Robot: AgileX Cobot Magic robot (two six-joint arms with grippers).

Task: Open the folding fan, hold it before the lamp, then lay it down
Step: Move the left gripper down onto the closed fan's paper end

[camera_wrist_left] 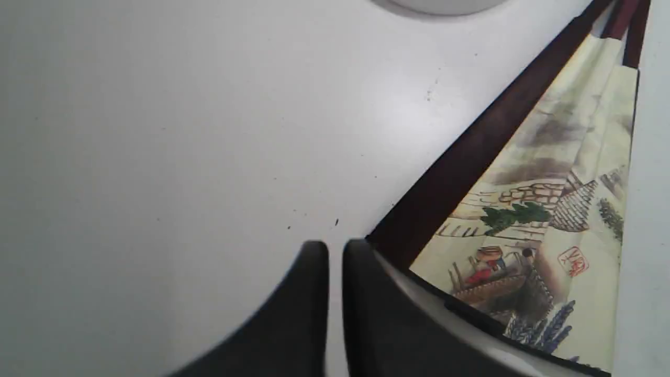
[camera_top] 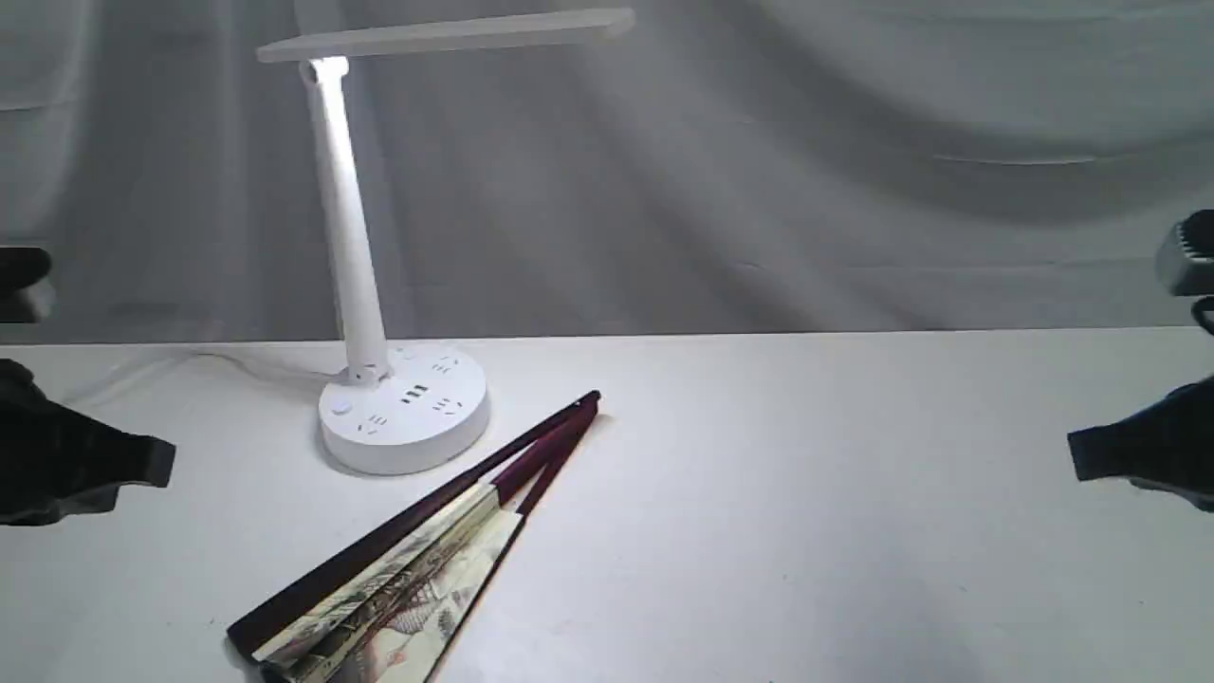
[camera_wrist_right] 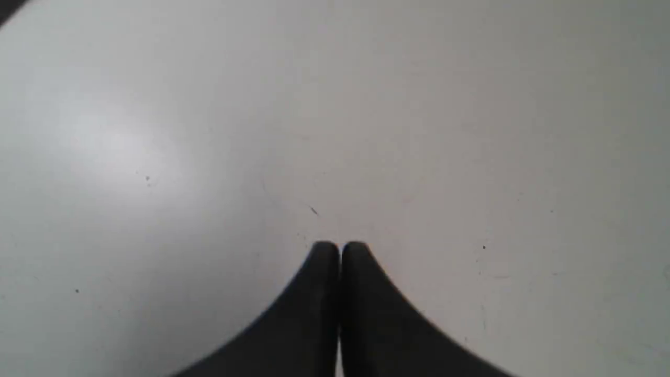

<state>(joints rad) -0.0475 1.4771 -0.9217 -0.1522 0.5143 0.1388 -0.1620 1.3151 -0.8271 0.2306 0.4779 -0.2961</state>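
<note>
The folding fan [camera_top: 408, 560] lay flat on the white table [camera_top: 806, 493], in the near left part of the scene. It was opened only a little: a few pleats of the cream painted leaf showed beside the dark maroon outer rib. Its pivot end pointed to the far right and lay near the round base of the lamp, while its wide end reached the near edge of the view.

The lamp [camera_top: 349, 247] stood upright at the far left of the table. Its long flat head stretched to the right, high above the fan, and a bright patch of light lay on the table below it.

The left gripper [camera_wrist_left: 335, 250] hung well above the table at the left side, just beside the wide end of the fan. Its fingers were drawn almost together, with only a thin slit between them, and grasped nothing. The right gripper [camera_wrist_right: 340, 247] was at the far right side, well apart from the fan. Its fingers were pressed together, also around nothing. A grey cloth [camera_top: 854, 171] hung behind the table.
</note>
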